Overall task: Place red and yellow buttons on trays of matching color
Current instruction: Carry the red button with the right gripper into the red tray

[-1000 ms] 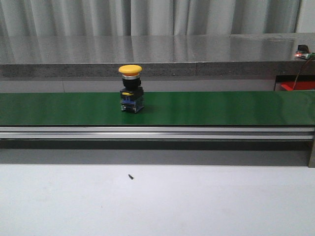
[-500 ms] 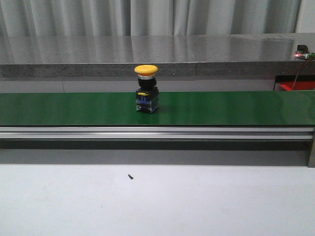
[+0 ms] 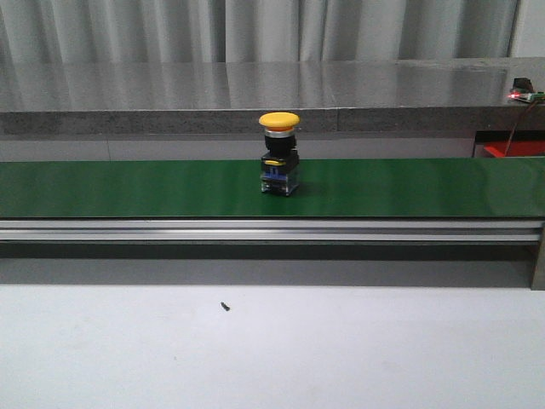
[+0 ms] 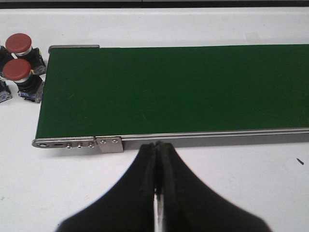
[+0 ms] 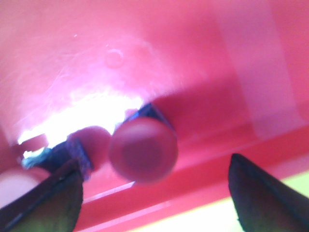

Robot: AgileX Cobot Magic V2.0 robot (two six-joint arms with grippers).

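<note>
A yellow-capped button [image 3: 279,154] stands upright on the green conveyor belt [image 3: 128,187], near its middle. My left gripper [image 4: 158,145] is shut and empty, above the white table just in front of the belt's near rail; two red-capped buttons [image 4: 17,69] stand on the table beside the belt's end. My right gripper [image 5: 154,193] is open, its fingers wide apart over the inside of a red tray [image 5: 203,58]. A red-capped button [image 5: 143,150] lies in the tray between the fingers, blurred, with another one [image 5: 89,145] beside it. Neither gripper shows in the front view.
A grey stone-like ledge [image 3: 272,89] runs behind the belt, with curtains beyond. A red tray's corner [image 3: 513,150] shows at the far right behind the belt. A small dark speck [image 3: 226,306] lies on the white table in front of the aluminium rail [image 3: 272,230].
The yellow button has travelled to the right along the belt, from left of centre to about the middle. Nothing else in the front view has moved.
</note>
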